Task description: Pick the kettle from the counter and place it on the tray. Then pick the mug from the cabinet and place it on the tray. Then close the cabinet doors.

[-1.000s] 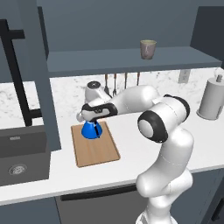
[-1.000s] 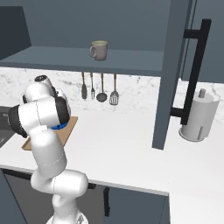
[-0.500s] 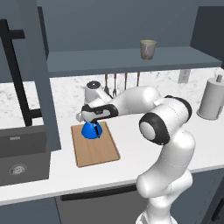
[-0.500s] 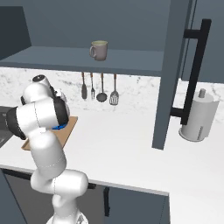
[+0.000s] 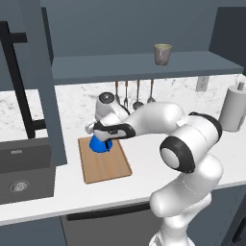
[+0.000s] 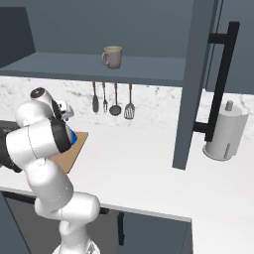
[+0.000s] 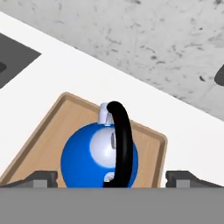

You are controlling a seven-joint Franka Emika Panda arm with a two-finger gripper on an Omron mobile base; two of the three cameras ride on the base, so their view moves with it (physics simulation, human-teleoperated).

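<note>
Our gripper (image 7: 111, 178) is open: its two dark fingertips (image 7: 43, 178) now stand wide apart on either side of the kettle (image 7: 99, 156), holding nothing. We see the blue kettle sitting upright on the tray (image 7: 39, 138), toward its far end, with its black arched handle running between our open jaws in the hand view. From the left base view our hand hangs just above the kettle (image 5: 101, 143), and the wooden tray (image 5: 104, 166) lies flat on the white counter (image 5: 144, 158), just to the right of the dark sink (image 5: 21, 173). Further back, four utensils (image 5: 132, 96) hang against the speckled backsplash. To the right a paper towel roll (image 5: 234, 108) stands on the counter near the wall. Above, the mug (image 5: 163, 54) rests on the shelf of the cabinet (image 5: 120, 65), whose doors (image 6: 198, 79) stand open.
</note>
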